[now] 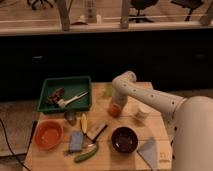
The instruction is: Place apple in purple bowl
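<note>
The apple [114, 110] is a small orange-red fruit on the wooden table [125, 157], near its middle. My gripper [116, 103] reaches down from the white arm [150, 98] and sits right over the apple, touching or closely around it. The purple bowl [124, 139] is dark and glossy inside. It stands in front of the apple, toward the table's near edge, and is empty.
A green tray [65, 93] with utensils sits at the back left. An orange bowl [48, 134] is at the front left. A yellow banana-like item [84, 123], a blue sponge [76, 141], a green item [86, 154], a white cup [142, 112] and a grey cloth [149, 149] lie around.
</note>
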Robot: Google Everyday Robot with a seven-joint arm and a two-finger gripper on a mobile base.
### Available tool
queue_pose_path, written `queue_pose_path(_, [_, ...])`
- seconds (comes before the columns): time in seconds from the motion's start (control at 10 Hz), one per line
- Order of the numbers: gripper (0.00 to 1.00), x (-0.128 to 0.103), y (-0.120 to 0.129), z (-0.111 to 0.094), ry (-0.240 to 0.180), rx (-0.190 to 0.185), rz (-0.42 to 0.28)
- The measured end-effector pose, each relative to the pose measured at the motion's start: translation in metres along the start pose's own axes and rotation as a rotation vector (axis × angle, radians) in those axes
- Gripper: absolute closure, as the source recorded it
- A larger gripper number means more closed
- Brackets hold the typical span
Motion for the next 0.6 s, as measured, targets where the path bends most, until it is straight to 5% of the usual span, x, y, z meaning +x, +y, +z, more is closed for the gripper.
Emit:
queue_pose_path(0.3, [1.0, 0.0034, -0.0017, -0.0015, 0.003, 0.001, 0.004])
queue_pose_path(0.6, [1.0, 0.0071, -0.0008, -0.0028, 0.005, -0.001, 0.01])
